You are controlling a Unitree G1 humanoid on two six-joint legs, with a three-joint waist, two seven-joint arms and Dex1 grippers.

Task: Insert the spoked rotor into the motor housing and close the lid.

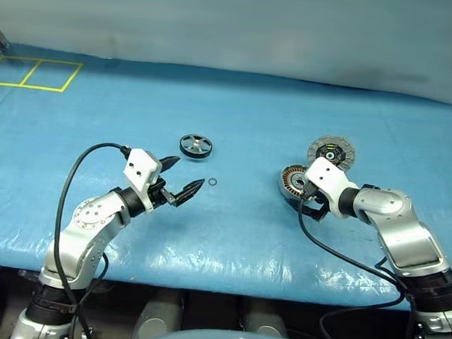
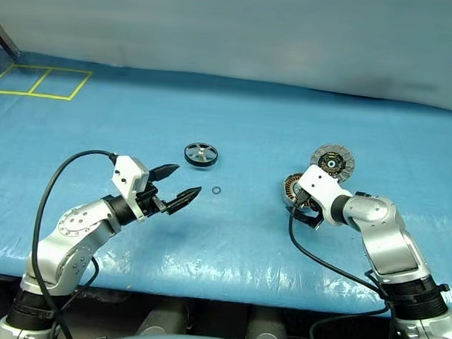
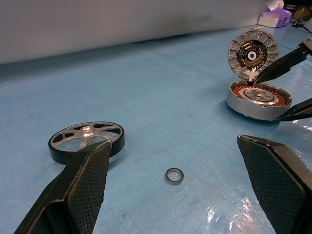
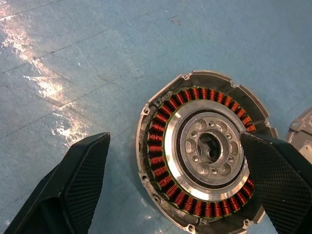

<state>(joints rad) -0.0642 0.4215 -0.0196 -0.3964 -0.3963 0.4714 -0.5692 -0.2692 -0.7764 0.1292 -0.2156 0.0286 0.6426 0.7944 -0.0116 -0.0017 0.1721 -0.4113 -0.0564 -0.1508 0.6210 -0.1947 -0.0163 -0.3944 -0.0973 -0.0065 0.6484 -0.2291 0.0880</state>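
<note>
Black spoked rotor (image 1: 196, 145) lies apart from motor housing (image 4: 204, 156); left gripper (image 1: 180, 179) & right gripper (image 4: 178, 192) wide, holding nothing.

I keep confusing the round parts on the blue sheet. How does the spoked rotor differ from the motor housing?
The spoked rotor is a black-rimmed wheel with open gaps between silvery spokes; the motor housing is a light-grey cup ringed with copper windings. The rotor looks smaller than the housing. The rotor lies in front of the left end effector; the housing sits at the right end effector. Both are round and lie flat.
</note>
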